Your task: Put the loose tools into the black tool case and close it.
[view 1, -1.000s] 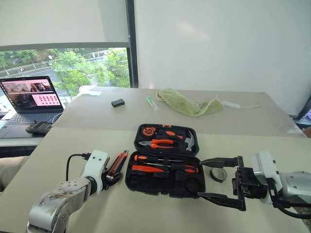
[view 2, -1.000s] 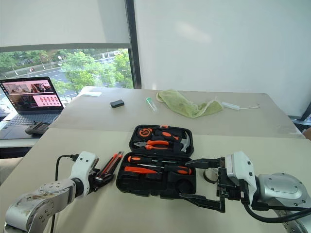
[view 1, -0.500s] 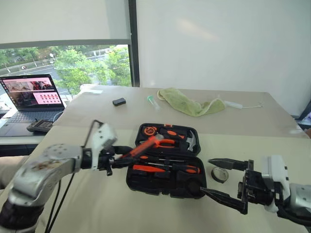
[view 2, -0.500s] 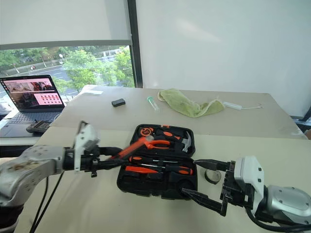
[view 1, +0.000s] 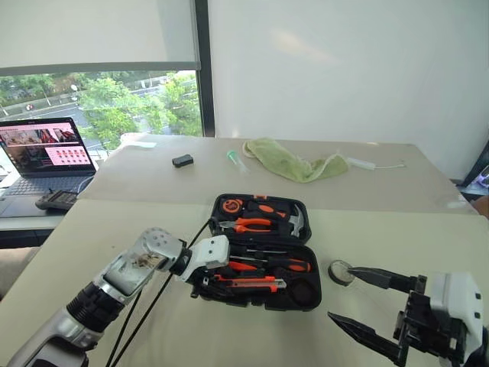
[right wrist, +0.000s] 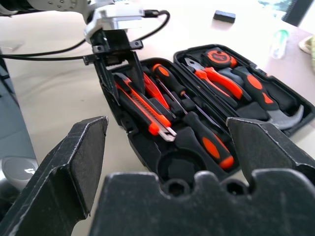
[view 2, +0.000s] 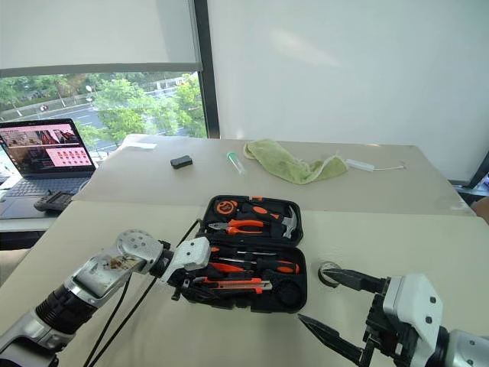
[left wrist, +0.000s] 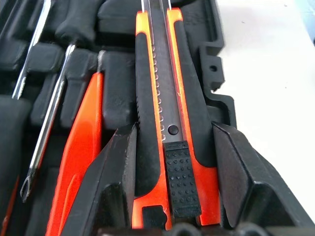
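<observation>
My left pincer [left wrist: 170, 196] is clamped on the orange-black utility knife [view 1: 250, 283], one finger on each side of its butt end, and I hold it low along the front row of the black tool case [view 1: 262, 294], which lies open near the middle of the counter [view 1: 382, 229]. In the left wrist view the knife sits lengthwise over a moulded slot, with the slim all-orange tool [left wrist: 81, 157] just beside it and the metal shanks of the two screwdrivers [view 1: 271, 264] further in. Whether the knife is fully seated I cannot tell. To do this step well, I judge I should keep the knife parallel to the slot, press it down evenly until it lies flush with the foam-like moulding, and only then part my fingers, lifting straight away so I do not drag it out again. My right pincer [view 1: 370, 306] hangs with its fingers wide apart over the counter's near right part, holding nothing. The small round black tape roll [view 1: 341, 271] lies on the counter just beside the case's right side, so it is left to collect before the lid can shut.
</observation>
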Controlling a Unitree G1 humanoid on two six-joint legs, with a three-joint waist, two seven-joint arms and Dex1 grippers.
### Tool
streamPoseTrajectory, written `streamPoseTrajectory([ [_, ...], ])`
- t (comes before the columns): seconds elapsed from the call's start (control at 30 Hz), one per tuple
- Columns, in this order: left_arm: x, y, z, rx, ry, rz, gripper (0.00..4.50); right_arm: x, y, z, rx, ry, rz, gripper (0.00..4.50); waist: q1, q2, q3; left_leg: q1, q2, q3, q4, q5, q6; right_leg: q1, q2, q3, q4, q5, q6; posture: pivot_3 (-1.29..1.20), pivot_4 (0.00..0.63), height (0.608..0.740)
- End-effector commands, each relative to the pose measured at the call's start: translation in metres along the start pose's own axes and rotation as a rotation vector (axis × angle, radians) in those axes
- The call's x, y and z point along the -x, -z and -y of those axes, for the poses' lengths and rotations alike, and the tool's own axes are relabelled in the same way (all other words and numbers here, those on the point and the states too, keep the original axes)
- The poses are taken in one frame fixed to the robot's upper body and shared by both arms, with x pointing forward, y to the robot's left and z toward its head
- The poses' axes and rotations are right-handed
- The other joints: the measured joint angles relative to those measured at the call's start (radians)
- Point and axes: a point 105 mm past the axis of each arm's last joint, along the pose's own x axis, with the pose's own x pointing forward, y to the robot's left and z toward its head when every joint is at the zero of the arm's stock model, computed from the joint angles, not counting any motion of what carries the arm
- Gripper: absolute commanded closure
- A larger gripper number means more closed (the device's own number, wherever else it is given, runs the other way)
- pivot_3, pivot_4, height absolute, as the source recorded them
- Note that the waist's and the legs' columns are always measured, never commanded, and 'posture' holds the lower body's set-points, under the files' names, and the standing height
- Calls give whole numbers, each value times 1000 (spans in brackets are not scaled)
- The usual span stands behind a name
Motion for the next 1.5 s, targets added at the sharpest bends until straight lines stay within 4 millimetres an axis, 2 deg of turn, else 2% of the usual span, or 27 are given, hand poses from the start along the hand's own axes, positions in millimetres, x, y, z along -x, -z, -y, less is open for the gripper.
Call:
streamPoseTrajectory([
  [0.03, -3, 6, 0, -78, 22, -34, 2729, 0, -10, -5, 42, 2, 26, 0, 0, 0, 0, 0, 0, 0, 0, 0, 0, 0, 0, 0, 0, 0, 0, 0, 150, 740],
  [0.2, -3, 16, -7, -139, 16, -61, 2729, 3, -7, -5, 33, 4, 7, 0, 1, 0, -1, 1, 0, 0, 0, 0, 0, 1, 0, 0, 0, 0, 0, 0, 150, 740],
  [0.27, -2, 17, -7, -137, 17, -49, 1729, 4, -7, -5, 31, 2, 1, 0, 3, 1, -1, 1, 0, 0, 1, 0, 0, 1, 0, 0, 1, 0, 0, 0, 150, 740],
  [0.37, 2, 9, -6, -110, 17, 14, 882, 6, -7, -4, 31, 2, -5, 0, -1, 0, -1, 1, 0, 0, 2, 0, 0, 1, 0, 0, 1, 0, 0, 0, 150, 740],
  [0.4, 4, 4, -5, -95, 16, 47, 412, 6, -7, -4, 31, 2, -7, 0, -5, 1, -1, 1, 1, 0, 2, 0, 0, 1, 0, 0, 1, 0, 0, 0, 150, 740],
  [0.43, 12, -5, -3, -59, 26, 105, 221, 7, -7, -4, 32, 1, -7, 0, -8, 1, -1, 1, 1, 0, 2, 0, 0, 1, 0, 1, 1, 0, 0, 0, 150, 740],
  [0.57, 32, -30, 0, 85, 55, 278, 221, 7, -6, -2, 32, -4, -11, 0, -13, 0, -1, -1, 1, 0, 2, 0, 0, -1, 0, 0, 2, 0, 1, 0, 150, 740],
  [0.6, 33, -34, -1, 114, 47, 310, 760, 6, -6, -2, 31, -6, -11, 0, -13, 0, -1, -1, 1, -1, 2, 0, 0, -1, 0, 0, 2, 0, 1, 0, 150, 740],
  [0.63, 33, -37, -3, 142, 33, 343, 951, 6, -6, -2, 30, -9, -11, 0, -11, 0, -1, -1, 1, -1, 2, 0, 0, -1, 0, -1, 2, 0, 1, 0, 150, 740],
  [0.67, 30, -37, -3, 165, 17, 360, 1366, 6, -6, -2, 27, -10, -11, 0, -10, 0, -1, -1, 1, -1, 2, 0, 1, 0, -1, -1, 2, 0, 1, 0, 150, 740],
  [0.73, 23, -34, 0, 176, 0, 362, 1777, 6, -5, -2, 27, -11, -16, 0, -6, 0, -1, 0, 0, -1, 2, 0, 1, 0, -1, -1, 2, 0, 2, 0, 150, 740],
  [0.8, 15, -31, 1, 190, -29, 369, 2390, 6, -5, -1, 29, -11, -19, 0, -8, 0, -1, 0, 0, 0, 3, -1, 2, 1, -1, 0, 1, 0, 2, 0, 150, 740],
  [0.93, -2, -15, -4, 225, -112, 358, 3784, 6, -4, -1, 29, -7, -26, 0, -9, 0, -1, 0, 0, 0, 4, -1, 1, 1, -1, 0, 2, 0, 2, 0, 150, 740],
  [1.0, -15, 3, -3, 235, -142, 299, 4345, 6, -3, -1, 30, -6, -38, 0, -7, 0, -1, 0, 0, -1, 4, -1, 1, 1, -1, 0, 2, 1, 2, 0, 150, 740],
  [1.07, -26, 21, 4, 264, -131, 229, 4345, 6, -2, -1, 29, -2, -41, 0, -7, 0, -1, 1, 0, 0, 4, -1, 1, 2, -1, 1, 2, 1, 2, 0, 150, 740],
  [1.23, -38, 39, 15, 246, -98, 140, 4345, 3, 6, 0, -47, 11, -89, 0, -5, 2, -6, 3, 0, -1, 4, -1, 2, 3, -2, 1, 1, 1, 1, 0, 150, 740],
  [1.43, -48, 43, 19, 204, -89, 92, 4345, -12, 22, 20, -63, 47, -204, 0, -5, 3, -10, 6, 0, -1, 4, -1, 2, 5, -5, 2, 1, -2, -2, 0, 150, 740],
  [1.5, -42, 29, 12, 201, -130, 162, 4345, -18, 31, 31, -71, 69, -268, 0, -4, 4, -11, 8, 0, -1, 4, -1, 2, 8, -5, 2, 0, -4, -6, 0, 150, 740],
])
